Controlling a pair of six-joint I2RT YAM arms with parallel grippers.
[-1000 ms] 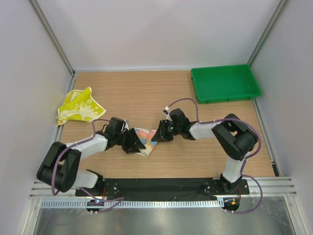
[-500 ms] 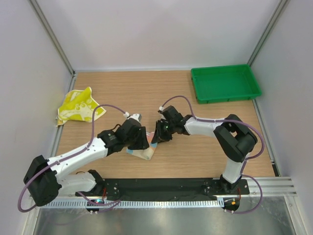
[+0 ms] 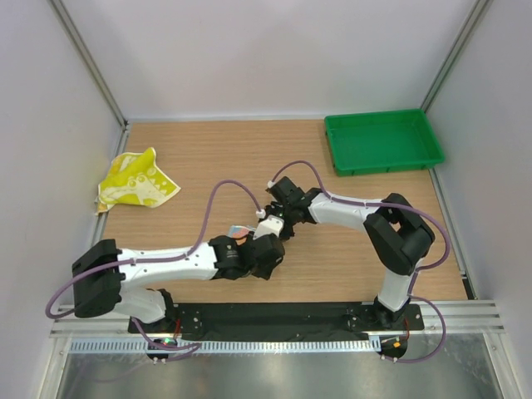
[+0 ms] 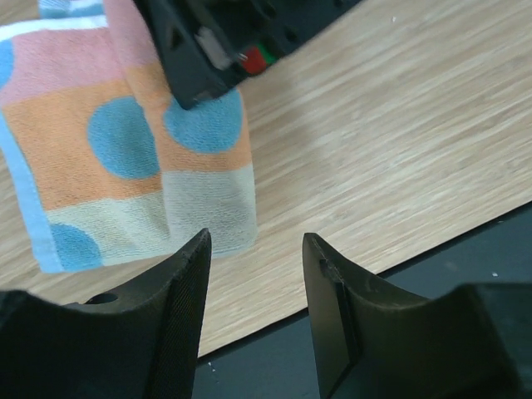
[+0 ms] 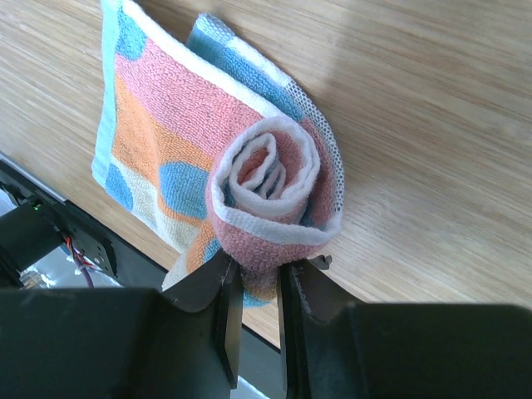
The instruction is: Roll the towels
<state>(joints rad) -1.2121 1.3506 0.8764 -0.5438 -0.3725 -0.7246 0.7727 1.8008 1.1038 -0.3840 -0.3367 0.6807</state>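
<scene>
Swung rightward since a second ago, the left end effector stands jaws apart and empty, just short of the dotted towel. Beyond, the right end effector clamps its rolled end over the counter. Well left of both lies the yellow towel, unrolled.

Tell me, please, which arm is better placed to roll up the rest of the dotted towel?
Right, probably. The right end effector is shut on the rolled end of the dotted towel and could wind on. The left end effector is open, holding nothing, near the loose flap.
</scene>
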